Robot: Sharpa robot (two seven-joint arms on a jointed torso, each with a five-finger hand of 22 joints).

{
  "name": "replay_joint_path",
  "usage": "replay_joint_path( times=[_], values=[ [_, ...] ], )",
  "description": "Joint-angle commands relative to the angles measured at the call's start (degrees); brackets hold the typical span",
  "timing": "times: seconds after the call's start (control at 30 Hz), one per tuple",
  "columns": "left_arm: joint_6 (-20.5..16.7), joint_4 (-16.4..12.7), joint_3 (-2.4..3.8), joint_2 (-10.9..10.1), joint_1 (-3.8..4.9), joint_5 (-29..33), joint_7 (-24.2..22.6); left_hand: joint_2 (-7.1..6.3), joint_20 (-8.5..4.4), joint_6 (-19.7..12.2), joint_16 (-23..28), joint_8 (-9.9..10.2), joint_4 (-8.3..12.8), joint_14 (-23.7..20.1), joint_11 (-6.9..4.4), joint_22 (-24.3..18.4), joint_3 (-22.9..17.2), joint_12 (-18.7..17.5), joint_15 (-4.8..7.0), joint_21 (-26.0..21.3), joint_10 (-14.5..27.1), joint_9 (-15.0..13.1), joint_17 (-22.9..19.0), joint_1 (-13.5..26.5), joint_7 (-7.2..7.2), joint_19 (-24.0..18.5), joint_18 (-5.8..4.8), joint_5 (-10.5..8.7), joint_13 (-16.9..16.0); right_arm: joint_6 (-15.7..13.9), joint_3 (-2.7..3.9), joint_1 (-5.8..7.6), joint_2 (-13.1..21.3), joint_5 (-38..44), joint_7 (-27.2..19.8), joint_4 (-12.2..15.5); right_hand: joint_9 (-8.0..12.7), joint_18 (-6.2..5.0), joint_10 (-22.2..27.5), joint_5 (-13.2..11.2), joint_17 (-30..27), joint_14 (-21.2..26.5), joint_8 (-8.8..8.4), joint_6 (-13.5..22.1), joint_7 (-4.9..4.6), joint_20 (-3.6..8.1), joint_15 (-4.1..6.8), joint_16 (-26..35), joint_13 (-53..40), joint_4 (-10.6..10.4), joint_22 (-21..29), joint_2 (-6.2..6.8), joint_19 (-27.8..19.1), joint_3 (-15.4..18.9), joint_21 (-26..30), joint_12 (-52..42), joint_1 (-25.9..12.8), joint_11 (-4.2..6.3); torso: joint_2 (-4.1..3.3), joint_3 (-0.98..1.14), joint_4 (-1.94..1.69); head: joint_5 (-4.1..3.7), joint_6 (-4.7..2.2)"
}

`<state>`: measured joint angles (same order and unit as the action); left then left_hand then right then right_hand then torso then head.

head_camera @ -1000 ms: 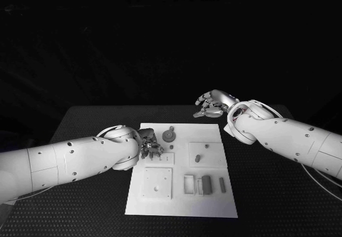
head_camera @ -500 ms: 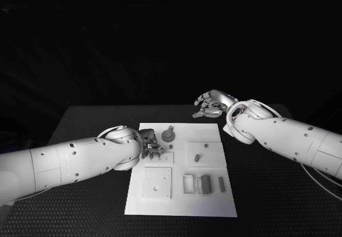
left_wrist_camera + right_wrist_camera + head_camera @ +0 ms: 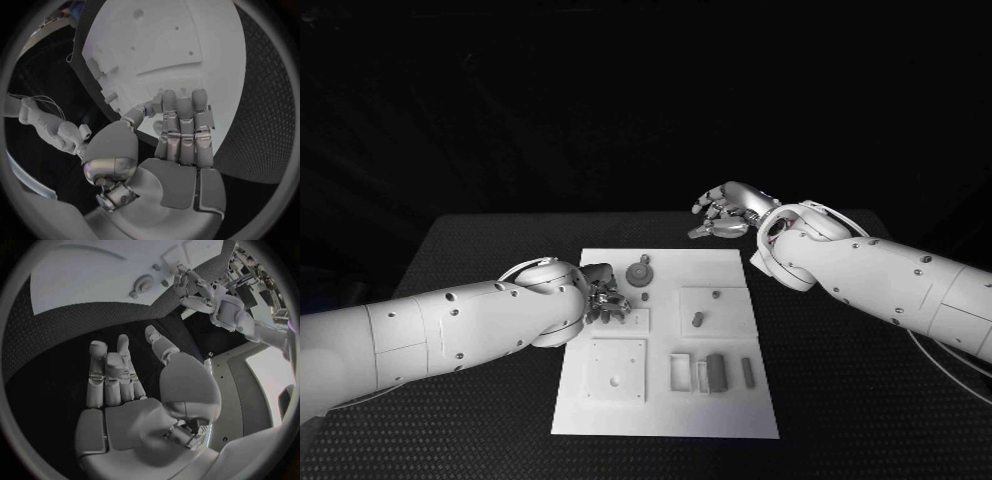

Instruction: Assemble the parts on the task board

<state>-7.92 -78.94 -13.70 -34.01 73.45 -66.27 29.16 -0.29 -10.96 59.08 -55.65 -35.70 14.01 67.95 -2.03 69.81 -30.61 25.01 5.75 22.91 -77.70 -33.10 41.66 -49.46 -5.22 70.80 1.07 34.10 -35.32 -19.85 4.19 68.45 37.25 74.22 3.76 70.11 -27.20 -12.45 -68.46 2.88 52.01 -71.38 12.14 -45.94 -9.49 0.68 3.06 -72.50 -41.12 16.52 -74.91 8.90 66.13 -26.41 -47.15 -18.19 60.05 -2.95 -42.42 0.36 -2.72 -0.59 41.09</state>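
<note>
The white task board (image 3: 668,410) lies in the middle of the black table. Grey parts rest on it: a round part (image 3: 643,272) at the far end, a short peg (image 3: 698,320) on a square plate, a dark block (image 3: 717,370) and a thin bar (image 3: 749,372) nearer me. My left hand (image 3: 603,298) reaches down onto the board's left side, fingertips at a small plate (image 3: 635,321). In the left wrist view its fingers (image 3: 181,125) are bent and close together, the thumb close beside them; whether anything is pinched there is unclear. My right hand (image 3: 723,213) hovers beyond the board's far right corner, fingers (image 3: 109,370) loose, holding nothing.
A square plate with holes (image 3: 617,370) and an open frame (image 3: 682,372) sit on the board's near half. Bare black table (image 3: 473,250) lies on both sides of the board. The table's far edge runs behind the right hand.
My left forearm has shifted slightly while its hand stays at the board's left side. The right hand has hardly moved.
</note>
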Motion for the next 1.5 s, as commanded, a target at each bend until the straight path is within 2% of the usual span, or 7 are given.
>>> replay_joint_path(
  times=[0.03, 0.3, 0.4, 0.67, 1.17, 1.3, 1.5],
  values=[
    [0.77, 0.02, 0.04, 0.35, -0.27, -0.67, 0.24, 0.74, -0.67, 4.94, -0.34, -0.34, 2.06, -0.51, -0.09, 0.08, -2.49, 0.13, 0.45, -0.05, 0.46, -0.06, -0.10, -0.81, 4.41, 0.98, 0.92, -0.34, 0.07, 0.76, 0.02, -0.04, -0.02, -0.05, -0.21, 0.20, 0.09, -2.55, -0.13, 0.12, 0.08, 0.34, 0.10, 0.06, -0.40, 0.41, -0.03, 0.24, -0.08, 0.00, -0.76, -0.57, -0.10, 0.47, 0.35, 0.31, -0.05, -0.40, 0.00, 0.01, -0.03, -0.06, 0.12],
    [0.75, 0.28, 0.05, 0.63, -0.54, -1.78, 0.25, 0.75, -0.68, 4.90, -0.50, -0.38, 2.03, -0.55, -0.08, 0.12, -2.50, 0.17, 0.47, -0.07, 0.51, -0.03, -0.28, -0.80, 4.39, 0.99, 0.90, -0.37, 0.12, 0.88, 0.02, -0.09, -0.04, -0.05, -0.18, 0.23, 0.10, -2.55, -0.13, 0.12, 0.09, 0.35, 0.12, 0.04, -0.40, 0.40, -0.02, 0.24, -0.14, 0.00, -0.76, -0.71, -0.11, 0.53, 0.37, 0.34, 0.03, -0.40, 0.02, 0.06, 0.05, -0.17, -0.10],
    [0.58, 0.33, 0.05, 0.80, -0.85, -4.13, 0.16, 0.74, -0.69, 4.89, -0.55, -0.39, 2.02, -0.56, -0.08, 0.13, -2.49, 0.19, 0.48, -0.08, 0.51, -0.02, -0.33, -0.78, 4.39, 1.00, 0.90, -0.38, 0.14, 0.82, 0.02, -0.13, -0.09, -0.05, 0.00, 0.16, 0.10, -2.55, -0.14, 0.12, 0.09, 0.36, 0.13, 0.01, -0.40, 0.39, -0.02, 0.25, -0.18, -0.02, -0.76, -0.85, -0.12, 0.57, 0.38, 0.35, 0.05, -0.40, 0.01, 0.05, -0.02, -0.19, -0.10],
    [0.64, 0.84, 0.06, 1.21, -1.43, -4.18, 0.07, 0.72, -0.71, 4.88, -0.71, -0.46, 1.97, -0.57, -0.09, 0.17, -2.48, 0.26, 0.50, -0.08, 0.51, 0.01, -0.51, -0.76, 4.39, 1.05, 0.89, -0.38, 0.17, 0.90, 0.02, -0.18, -0.10, -0.10, 0.07, 0.12, 0.10, -2.55, -0.13, 0.11, 0.10, 0.38, 0.16, -0.02, -0.39, 0.37, -0.02, 0.26, -0.25, -0.02, -0.77, -1.07, -0.14, 0.66, 0.40, 0.39, 0.07, -0.40, -0.02, 0.02, 0.03, -0.29, -0.18],
    [0.26, 1.14, 0.07, 1.20, -1.48, -4.78, 0.14, 0.74, -0.75, 4.85, -0.96, -0.55, 1.95, -0.62, -0.10, 0.23, -2.51, 0.37, 0.54, -0.10, 0.53, 0.05, -0.79, -0.77, 4.40, 1.09, 0.89, -0.35, 0.24, 1.05, 0.02, -0.22, -0.11, -0.10, 0.23, 0.05, 0.12, -2.55, -0.13, 0.11, 0.11, 0.40, 0.15, 0.01, -0.40, 0.35, -0.03, 0.28, -0.32, -0.02, -0.78, -1.20, -0.17, 0.77, 0.41, 0.43, 0.07, -0.40, -0.02, -0.03, -0.06, -0.39, -0.15],
    [0.48, 1.14, 0.08, 1.10, -1.48, -2.83, 0.29, 0.73, -0.76, 4.86, -1.04, -0.59, 1.95, -0.62, -0.11, 0.25, -2.51, 0.41, 0.55, -0.10, 0.52, 0.05, -0.87, -0.77, 4.41, 1.12, 0.88, -0.34, 0.25, 1.09, 0.02, -0.25, -0.16, -0.10, 0.24, 0.06, 0.13, -2.55, -0.13, 0.11, 0.11, 0.40, 0.15, 0.01, -0.40, 0.35, -0.03, 0.28, -0.33, -0.03, -0.78, -1.22, -0.17, 0.80, 0.42, 0.44, 0.06, -0.40, 0.00, -0.01, -0.02, -0.35, 0.11],
    [0.47, 0.99, 0.09, 0.77, -1.48, -2.23, 0.35, 0.76, -0.79, 4.88, -1.24, -0.69, 1.97, -0.61, -0.14, 0.31, -2.52, 0.51, 0.58, -0.09, 0.49, 0.07, -1.05, -0.78, 4.43, 1.18, 0.88, -0.30, 0.27, 1.09, 0.02, -0.27, -0.17, -0.13, 0.22, 0.05, 0.14, -2.55, -0.12, 0.11, 0.11, 0.40, 0.15, 0.01, -0.40, 0.34, -0.03, 0.28, -0.35, -0.03, -0.78, -1.26, -0.18, 0.85, 0.42, 0.46, 0.04, -0.40, -0.01, -0.03, -0.03, -0.44, 0.06]
  ],
)
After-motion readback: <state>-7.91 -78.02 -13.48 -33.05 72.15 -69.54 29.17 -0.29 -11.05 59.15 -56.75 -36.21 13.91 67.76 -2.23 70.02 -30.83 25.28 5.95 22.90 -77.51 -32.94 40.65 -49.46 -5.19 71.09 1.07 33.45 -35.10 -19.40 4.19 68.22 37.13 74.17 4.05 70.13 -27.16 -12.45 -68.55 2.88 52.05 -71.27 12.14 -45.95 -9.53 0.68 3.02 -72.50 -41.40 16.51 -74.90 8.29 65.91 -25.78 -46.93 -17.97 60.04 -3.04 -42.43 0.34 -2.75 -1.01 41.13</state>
